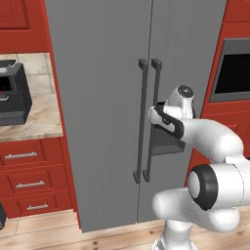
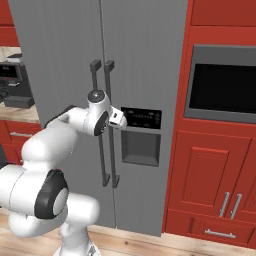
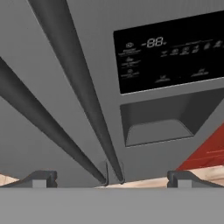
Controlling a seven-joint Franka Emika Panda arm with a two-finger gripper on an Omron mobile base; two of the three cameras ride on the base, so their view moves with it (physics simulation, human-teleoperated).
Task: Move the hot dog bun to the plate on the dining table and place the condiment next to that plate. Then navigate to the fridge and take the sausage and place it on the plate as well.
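The hand [image 3: 112, 177] is held released, its fingertips spread wide and nothing grasped, close before the two door handles [image 3: 83, 109] of the fridge [image 2: 65, 50], whose doors are shut. Just beyond sits the dispenser panel [image 3: 170, 52] with its recess below. The sausage is judged to be behind those doors. A miss is possible: aimed too far toward the dispenser, the fingers would be closed on air, or the wrong handle taken and the wrong door opened.
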